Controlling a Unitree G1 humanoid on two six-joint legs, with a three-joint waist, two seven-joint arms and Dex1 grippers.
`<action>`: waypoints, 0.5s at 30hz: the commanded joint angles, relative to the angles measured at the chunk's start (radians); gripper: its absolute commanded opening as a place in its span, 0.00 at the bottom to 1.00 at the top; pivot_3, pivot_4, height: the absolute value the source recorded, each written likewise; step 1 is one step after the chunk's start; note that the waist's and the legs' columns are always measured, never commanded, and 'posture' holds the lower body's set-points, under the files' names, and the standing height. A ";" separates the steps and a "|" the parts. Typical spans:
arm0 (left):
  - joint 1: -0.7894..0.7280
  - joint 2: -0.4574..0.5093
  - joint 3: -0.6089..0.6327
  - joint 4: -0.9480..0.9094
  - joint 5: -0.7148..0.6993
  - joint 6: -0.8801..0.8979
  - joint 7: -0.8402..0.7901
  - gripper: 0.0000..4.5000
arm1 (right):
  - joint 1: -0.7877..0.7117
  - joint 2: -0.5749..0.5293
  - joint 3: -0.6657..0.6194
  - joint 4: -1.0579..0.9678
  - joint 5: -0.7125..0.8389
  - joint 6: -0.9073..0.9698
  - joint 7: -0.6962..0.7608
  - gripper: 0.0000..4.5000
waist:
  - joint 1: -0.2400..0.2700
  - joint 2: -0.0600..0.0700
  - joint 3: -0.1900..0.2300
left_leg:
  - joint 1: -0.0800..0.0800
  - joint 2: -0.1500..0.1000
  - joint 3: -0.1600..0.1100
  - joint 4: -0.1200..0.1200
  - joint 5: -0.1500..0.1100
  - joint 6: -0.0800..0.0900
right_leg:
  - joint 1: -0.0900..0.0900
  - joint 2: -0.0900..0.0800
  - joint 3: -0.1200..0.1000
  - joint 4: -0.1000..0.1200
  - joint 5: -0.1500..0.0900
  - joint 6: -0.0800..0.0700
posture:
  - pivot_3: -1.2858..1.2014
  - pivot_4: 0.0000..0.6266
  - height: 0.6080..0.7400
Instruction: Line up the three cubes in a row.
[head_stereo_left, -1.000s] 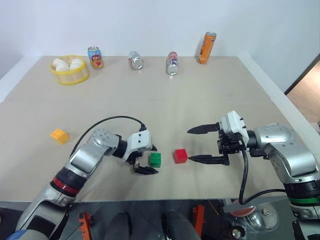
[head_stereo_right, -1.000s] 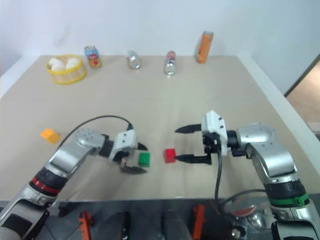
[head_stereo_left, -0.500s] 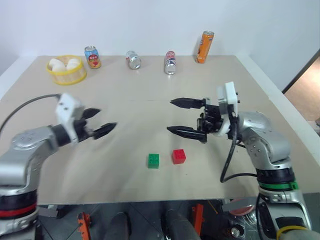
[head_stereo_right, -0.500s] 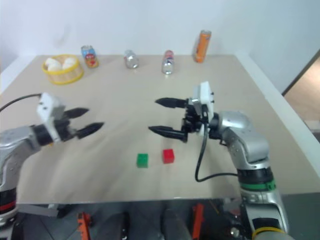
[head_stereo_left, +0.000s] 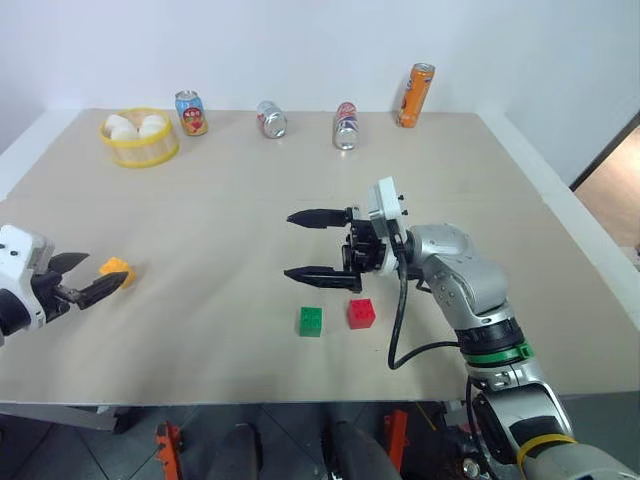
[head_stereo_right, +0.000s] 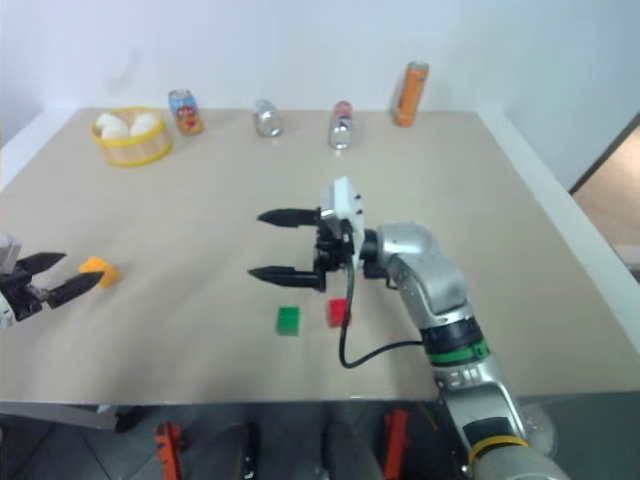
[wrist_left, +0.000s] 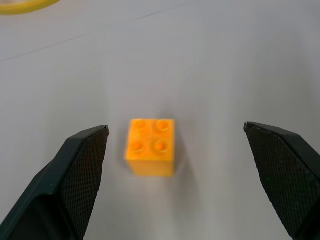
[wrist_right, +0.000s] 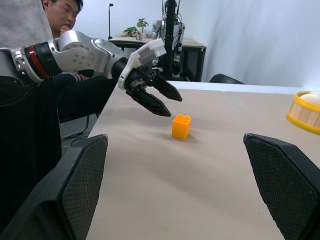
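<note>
**A:** Where are the three blocks sitting at this moment?

**B:** The small orange-yellow studded plastic block (head_stereo_left: 118, 268) is lying on the beige table (head_stereo_left: 250, 190), just ahead of the left gripper (head_stereo_left: 88, 277), whose jaws are standing wide with nothing between them; in the left wrist view it is lying ahead of the gap between the two fingers, touching neither. The green studded plastic block (head_stereo_left: 311, 320) and the red studded plastic block (head_stereo_left: 361, 313) are sitting side by side, just below and nearer than the right gripper (head_stereo_left: 301, 244), whose jaws are also gaping wide and empty above the tabletop.

**A:** And the containers?

**B:** The round yellow plastic basket (head_stereo_left: 142, 150) is holding white eggs (head_stereo_left: 128, 126) at the table's far edge, well beyond both jaws. Four drink cans (head_stereo_left: 344, 126) are lining that same edge.
</note>
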 joint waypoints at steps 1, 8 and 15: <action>-0.056 0.032 -0.037 0.079 0.020 -0.072 -0.018 0.99 | -0.021 0.008 -0.001 -0.010 -0.005 -0.019 0.010 1.00 | 0.000 0.000 0.000 | 0.000 0.000 0.000 0.000 0.000 0.000 | 0.000 0.000 0.000 0.000 0.000 0.000 | 0.52 0.24 1.00; -0.165 0.012 -0.169 0.252 0.074 -0.161 -0.027 0.99 | 0.000 0.001 -0.011 -0.041 -0.004 -0.006 -0.006 1.00 | 0.000 0.000 0.000 | 0.000 0.001 0.001 -0.001 0.000 -0.001 | -0.001 0.001 -0.001 0.000 0.000 0.000 | 0.52 0.24 1.00; -0.241 0.030 -0.259 0.416 0.145 -0.246 -0.040 0.99 | 0.014 -0.006 -0.023 -0.073 0.003 0.008 -0.035 1.00 | -0.001 0.000 0.000 | 0.000 0.002 0.001 -0.003 -0.001 -0.001 | -0.002 0.002 -0.002 0.000 0.001 0.001 | 0.52 0.24 1.00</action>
